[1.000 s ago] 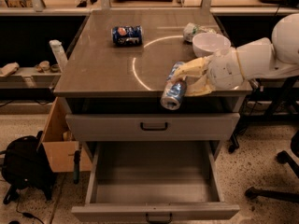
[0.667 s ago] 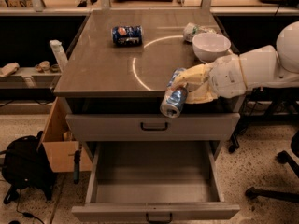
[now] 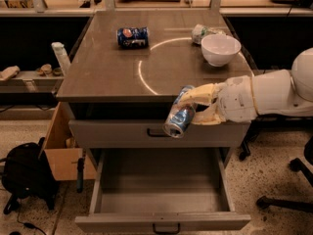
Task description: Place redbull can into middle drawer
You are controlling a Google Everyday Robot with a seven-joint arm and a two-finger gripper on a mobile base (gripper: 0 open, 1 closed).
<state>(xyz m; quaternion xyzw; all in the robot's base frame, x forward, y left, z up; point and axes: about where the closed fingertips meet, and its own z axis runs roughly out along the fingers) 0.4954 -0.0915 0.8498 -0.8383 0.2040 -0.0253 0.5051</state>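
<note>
A brown tabletop (image 3: 107,77) caps a grey cabinet on a speckled floor; the redbull can (image 3: 180,119) hangs tilted, shiny end down, just off the tabletop's front edge and above the open middle drawer (image 3: 122,223); the end effector (image 3: 192,110) pinches it between 2 fingers from the right; released this high, the slanted can could bounce or roll; its print is unreadable; the dark blue can (image 3: 132,36) behind shows only a red-white round logo.

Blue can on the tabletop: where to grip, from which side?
Mid-body of the blue can, from above: it lies on its side, axis left-right, so close front-to-back across the round wall. The gripper, at the table front edge, is shut on the redbull can above the middle drawer.
</note>
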